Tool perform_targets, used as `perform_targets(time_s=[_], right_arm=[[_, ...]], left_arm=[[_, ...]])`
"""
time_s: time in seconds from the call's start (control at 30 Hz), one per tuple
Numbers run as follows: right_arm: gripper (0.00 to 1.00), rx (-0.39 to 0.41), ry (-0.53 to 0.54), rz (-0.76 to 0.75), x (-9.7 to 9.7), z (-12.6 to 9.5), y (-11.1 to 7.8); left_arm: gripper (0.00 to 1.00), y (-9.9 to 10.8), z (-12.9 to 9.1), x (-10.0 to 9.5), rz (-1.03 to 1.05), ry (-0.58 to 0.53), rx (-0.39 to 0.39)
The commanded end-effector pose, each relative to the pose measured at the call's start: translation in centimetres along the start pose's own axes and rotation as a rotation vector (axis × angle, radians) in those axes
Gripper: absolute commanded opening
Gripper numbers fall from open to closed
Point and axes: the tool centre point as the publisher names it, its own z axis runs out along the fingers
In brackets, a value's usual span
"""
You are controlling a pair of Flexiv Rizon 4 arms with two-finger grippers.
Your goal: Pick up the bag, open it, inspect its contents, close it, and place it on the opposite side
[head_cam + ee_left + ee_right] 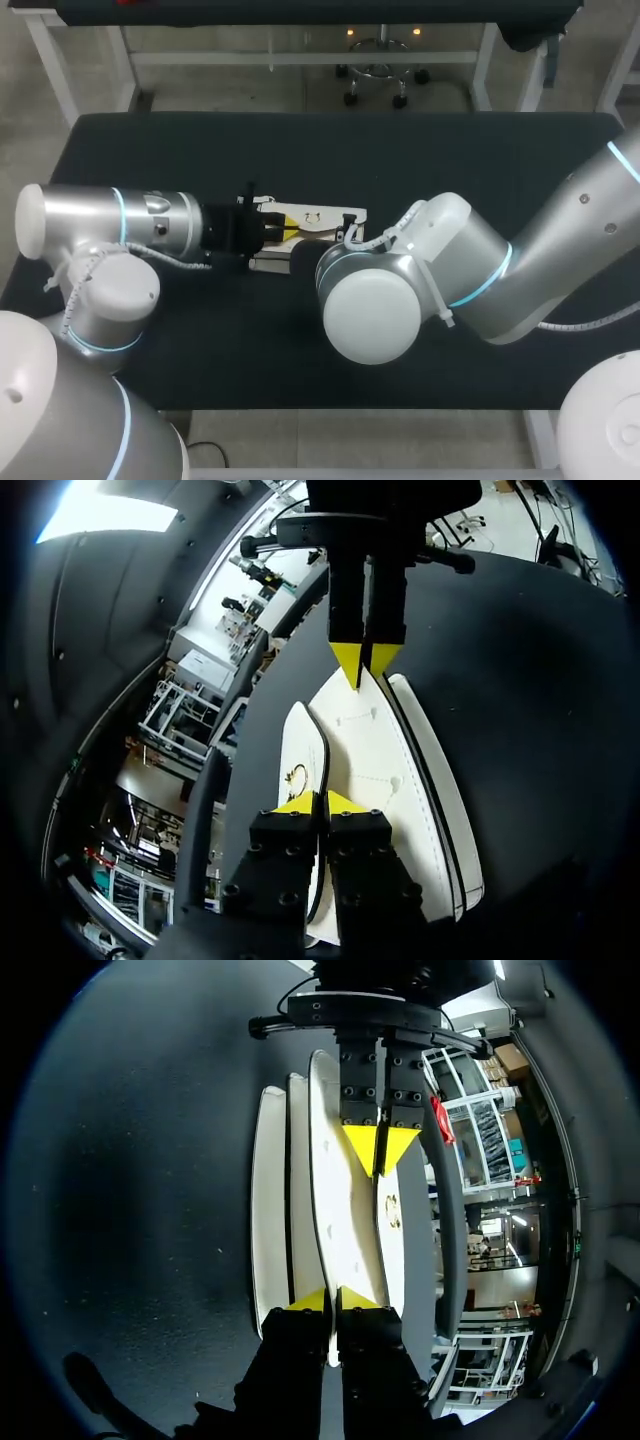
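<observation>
Closest to me, the left arm [90, 290] comes in from 9 o'clock and the right arm [470, 270] from 3 o'clock, both over the black table [150, 150]. Their big round joints hang above the near half of the table. A bit further in, right in the middle of the table, is the bag [318, 214]. It is white and flat, with thin black edges. The two arms meet at it, one from each end. The left gripper [320, 802] is at the bag's 9 o'clock end. Its yellow tips are squeezed together on a thin black-edged flap of the bag. The right gripper [330, 1300] is at the 3 o'clock end, and from above it is mostly hidden under its own wrist. Up close, its yellow tips are pinched tight on the edge of a white flap. The two grippers face each other along the bag. Between them the white flaps stand a little apart, with dark gaps in between, like pages of a book. A small gold mark [295, 774] sits on one flap, just ahead of the left gripper. It is too small to read. I cannot tell if the bag rests on the table or hangs just above it. Past the bag, the black table runs on to its far edge at 12 o'clock.
</observation>
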Motion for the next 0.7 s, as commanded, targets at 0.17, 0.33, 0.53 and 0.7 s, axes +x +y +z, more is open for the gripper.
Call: perform_targets(time_s=[0.17, 0.33, 0.53, 0.7], right_arm=[[0.0, -0.01, -0.007, 0.0, 0.2, 0.2, -0.2], [0.0, -0.01, -0.007, 0.0, 0.2, 0.2, -0.2], [0.0, -0.01, -0.007, 0.0, 0.2, 0.2, -0.2], [0.0, -0.01, -0.007, 0.0, 0.2, 0.2, -0.2]], left_arm=[[0.0, 1.7, 0.4, 0.2, -0.039, -0.011, -0.061], [0.0, 1.5, 0.5, 0.2, -0.068, -0.024, -0.037], [0.0, 0.1, 0.8, 0.0, -0.031, -0.04, -0.001], [0.0, -0.4, 0.3, 0.2, 0.001, -0.039, -0.006]])
